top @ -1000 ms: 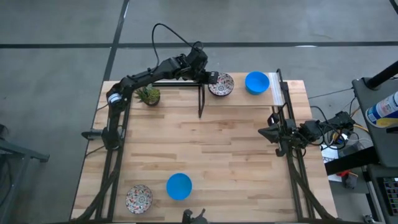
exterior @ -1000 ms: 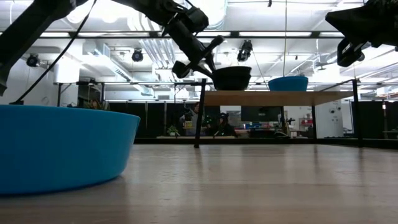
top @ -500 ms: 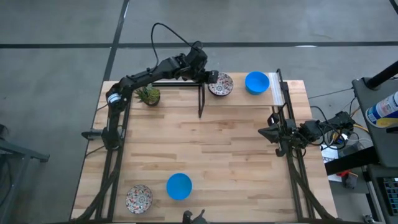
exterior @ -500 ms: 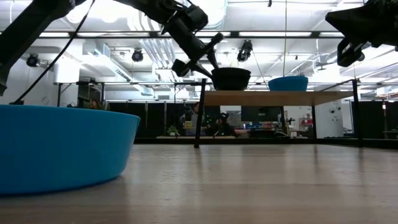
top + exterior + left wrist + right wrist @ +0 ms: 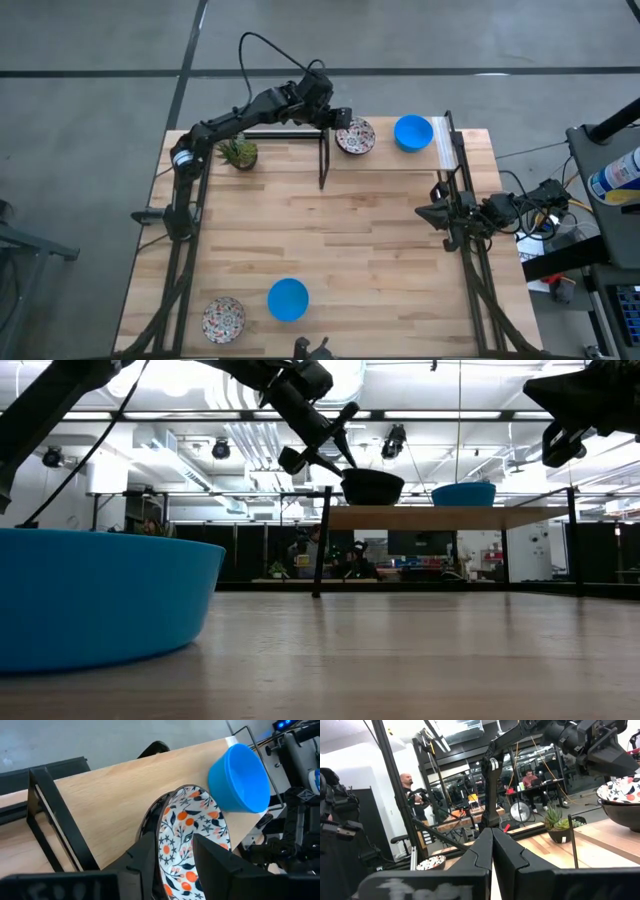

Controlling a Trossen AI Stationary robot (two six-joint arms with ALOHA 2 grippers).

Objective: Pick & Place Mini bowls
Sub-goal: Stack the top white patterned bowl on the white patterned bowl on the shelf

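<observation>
A white floral-speckled mini bowl [image 5: 356, 137] stands upright on a raised wooden shelf [image 5: 400, 158] at the far edge, beside a blue mini bowl [image 5: 413, 132]. My left gripper [image 5: 338, 116] is open at the floral bowl's left rim; in the left wrist view one finger [image 5: 215, 865] is inside the floral bowl [image 5: 192, 827] and the other [image 5: 142, 862] is outside. A second floral bowl [image 5: 223, 319] and a second blue bowl [image 5: 288, 299] sit near the near edge. My right gripper [image 5: 425, 213] waits shut at the right edge. My left gripper straddles the floral bowl's rim [image 5: 161, 837], one finger inside and one outside, coming slanting down from the table's left. The gap is wider than the rim, and I cannot tell whether either finger touches it. The bowl rests on the shelf [image 5: 440, 517].
A small potted green plant [image 5: 239, 153] stands left of the shelf. A black post [image 5: 323, 160] holds the shelf's left end. The blue bowl [image 5: 100, 595] fills the low view's near left. The middle of the wooden table [image 5: 320, 235] is bare. People sit in the room behind.
My left gripper has drawn slightly up and toward the far edge, tipping a little, while the floral bowl has stayed in place on the shelf.
</observation>
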